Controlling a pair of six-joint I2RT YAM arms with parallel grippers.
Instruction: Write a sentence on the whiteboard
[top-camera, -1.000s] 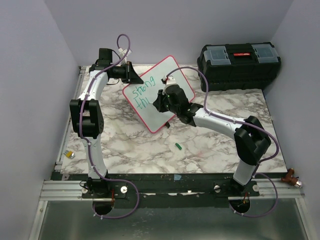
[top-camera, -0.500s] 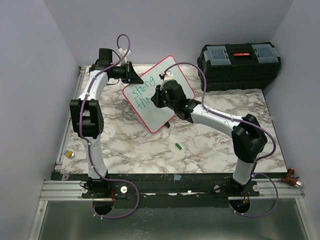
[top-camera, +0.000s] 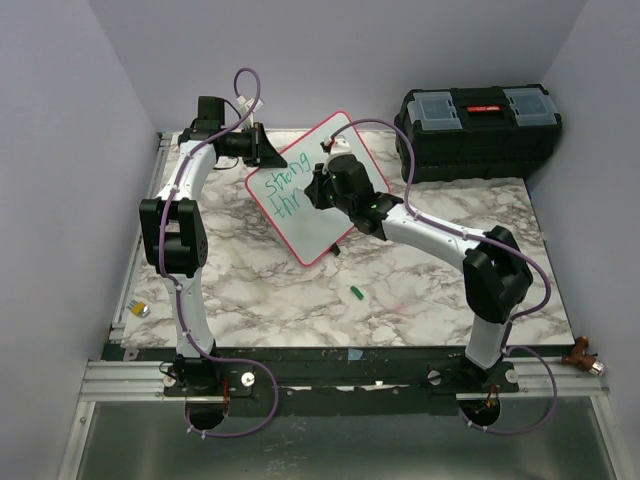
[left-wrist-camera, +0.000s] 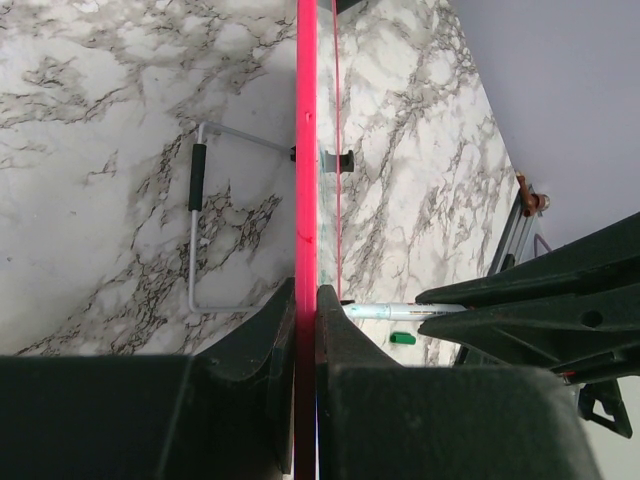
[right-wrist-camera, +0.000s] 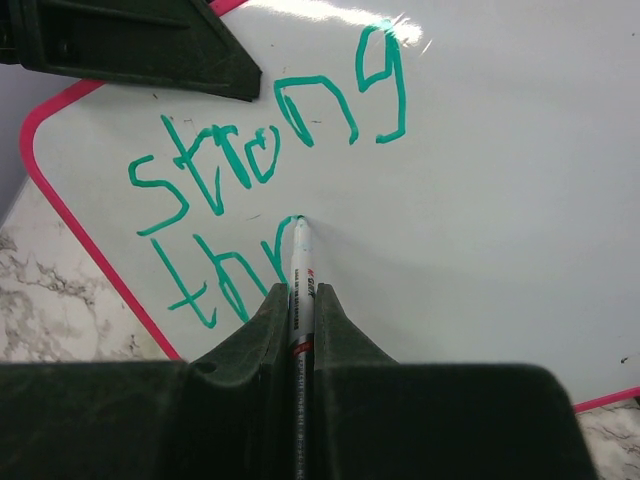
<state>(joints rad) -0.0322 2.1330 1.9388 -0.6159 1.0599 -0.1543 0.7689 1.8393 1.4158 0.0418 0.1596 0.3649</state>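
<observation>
Right fingers (right-wrist-camera: 258, 345) are closed tight on a white-barrelled green marker (right-wrist-camera: 300, 268), barrel in the slot between them, nib forward. Nib touches the glossy white square whiteboard with the thin pink-red frame (right-wrist-camera: 480, 200), right at the top of the "r" hook. Green handwritten sentence (right-wrist-camera: 265, 150) so far: "strong" on the top line, "thr" below it, starting near the left frame edge. Left fingers (left-wrist-camera: 262, 335) are closed on the whiteboard's pink edge, one on each face, seen edge-on in the left wrist view. A grey wire stand with a black sleeve (left-wrist-camera: 195, 215) shows on the back side, over the table. In the top view the whiteboard sits diamond-wise at the far middle of the white-and-grey marbled table (top-camera: 420, 290), with the left fingers at its far-left corner and the right arm reaching across its face from the right. Its lower corner comes down near the table; can't tell if it bears on it. Small green cap (top-camera: 356, 292) lies loose on the table nearer the bases, apart from the whiteboard. Black plastic toolbox (top-camera: 478, 125) is at the far right corner, well apart. My read: mid-word on line two, r stroke in hand. Next move calls for finishing the hook, then stepping right for the next letter on the same baseline with light, even nib pressure; blank board to the right. Left grip has to hold the whiteboard rigid against nib push, or strokes may skip. Risk: line two drifting up into "strong", since the gap is small.
</observation>
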